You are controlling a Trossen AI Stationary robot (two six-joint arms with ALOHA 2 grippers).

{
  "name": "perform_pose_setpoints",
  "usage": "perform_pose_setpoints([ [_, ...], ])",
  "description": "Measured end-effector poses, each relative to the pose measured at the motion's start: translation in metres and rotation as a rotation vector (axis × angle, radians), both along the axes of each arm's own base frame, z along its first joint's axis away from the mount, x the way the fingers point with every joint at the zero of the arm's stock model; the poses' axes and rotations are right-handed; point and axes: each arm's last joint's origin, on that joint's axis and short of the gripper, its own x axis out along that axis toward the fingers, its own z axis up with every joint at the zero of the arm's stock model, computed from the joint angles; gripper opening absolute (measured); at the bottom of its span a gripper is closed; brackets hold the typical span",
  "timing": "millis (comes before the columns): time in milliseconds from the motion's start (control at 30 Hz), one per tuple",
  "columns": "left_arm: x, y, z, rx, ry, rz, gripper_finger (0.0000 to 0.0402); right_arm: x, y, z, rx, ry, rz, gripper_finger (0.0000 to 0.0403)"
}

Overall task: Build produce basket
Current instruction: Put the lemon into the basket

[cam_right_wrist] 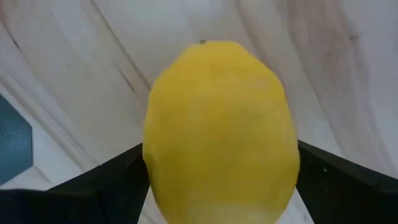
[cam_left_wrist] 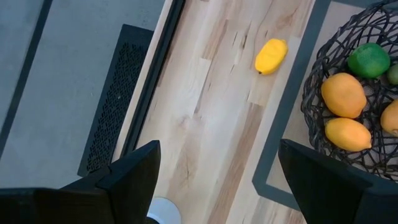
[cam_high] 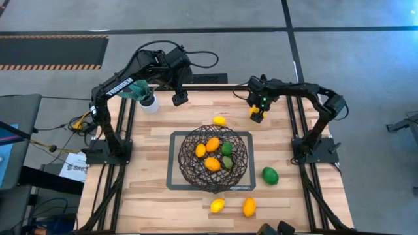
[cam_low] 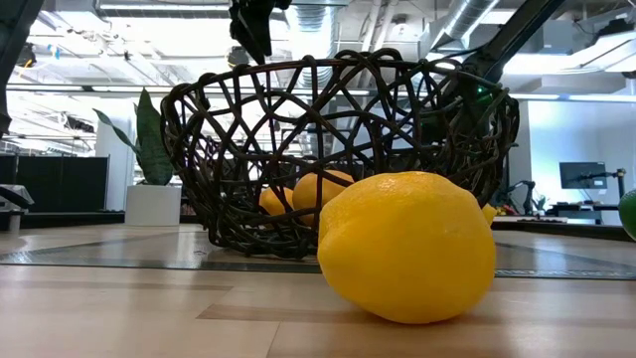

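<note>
Slip risk first: right gripper pinches a yellow lemon near the table's far edge, well apart from the basket; the round skin could probably squirt out and roll off. Left gripper hovers spread near that edge; the middle has room.

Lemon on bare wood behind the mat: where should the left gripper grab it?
Across its narrow middle, from straight above. The lemon lies on its side on the bare table, apart from the mat; its ends taper, so the open left gripper should close across the short width.
</note>
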Motion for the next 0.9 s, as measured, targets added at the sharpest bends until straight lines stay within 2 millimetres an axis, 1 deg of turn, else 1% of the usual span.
perform_pose_setpoints([
  [200,0.0,0.0,0.0,0.0,0.0,0.0,0.0311,0.0008,-0.0003,0.0002,-0.006,-0.006,0.001,0.0358],
  [300,0.0,0.0,0.0,0.0,0.0,0.0,0.0311,0.0001,0.0003,0.0001,0.0,0.002,0.001,0.0337],
  [367,0.0,0.0,0.0,0.0,0.0,0.0,0.0311,-0.0002,0.0005,0.0003,0.001,0.005,0.01,0.0315],
  [433,0.0,0.0,0.0,0.0,0.0,0.0,0.0311,-0.0004,-0.0011,-0.0002,-0.038,0.022,-0.039,0.0295],
  [500,0.0,0.0,0.0,0.0,0.0,0.0,0.0311,-0.0002,-0.0008,-0.0001,-0.065,0.045,-0.096,0.0289],
  [567,0.0,0.0,0.0001,0.001,0.0,0.0,0.0311,-0.0003,-0.0001,0.0002,-0.062,0.052,-0.102,0.0295],
  [800,0.0,-0.0001,0.0001,0.0,0.0,0.0,0.0311,0.0048,0.0043,0.0003,-0.063,0.042,-0.089,0.0366],
  [900,0.0,0.0,0.0,0.0,0.0,0.0,0.0311,0.0045,0.0033,0.0003,-0.063,0.038,-0.088,0.0384],
])
